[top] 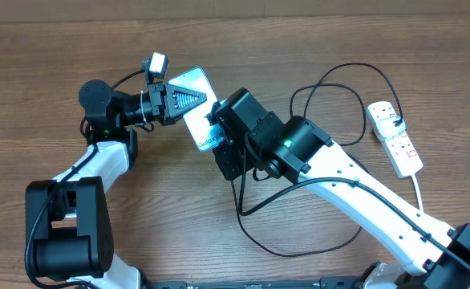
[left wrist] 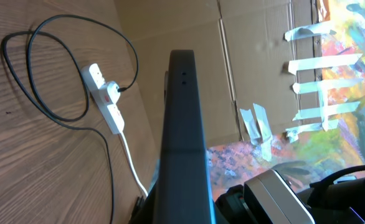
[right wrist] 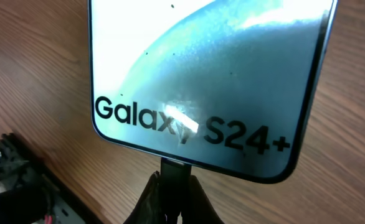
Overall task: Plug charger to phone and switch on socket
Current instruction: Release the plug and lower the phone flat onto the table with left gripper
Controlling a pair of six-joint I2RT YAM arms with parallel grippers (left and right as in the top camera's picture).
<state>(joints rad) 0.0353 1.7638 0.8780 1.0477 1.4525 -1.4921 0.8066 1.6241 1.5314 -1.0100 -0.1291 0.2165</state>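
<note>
Overhead, the left gripper (top: 177,102) pinches the phone (top: 196,85) just off centre, toward 11 o'clock. We see one finger across the screen; the other is hidden beneath. The right gripper (right wrist: 175,190) is pressed together on the charger (right wrist: 175,171) tip at the phone's 6 o'clock edge, but we cannot tell whether it is seated. The socket (top: 400,148) lies at 3 o'clock, its switches too small to read.

Cyan phone (right wrist: 201,74), white socket (top: 397,140), black charger (right wrist: 175,175)
</note>
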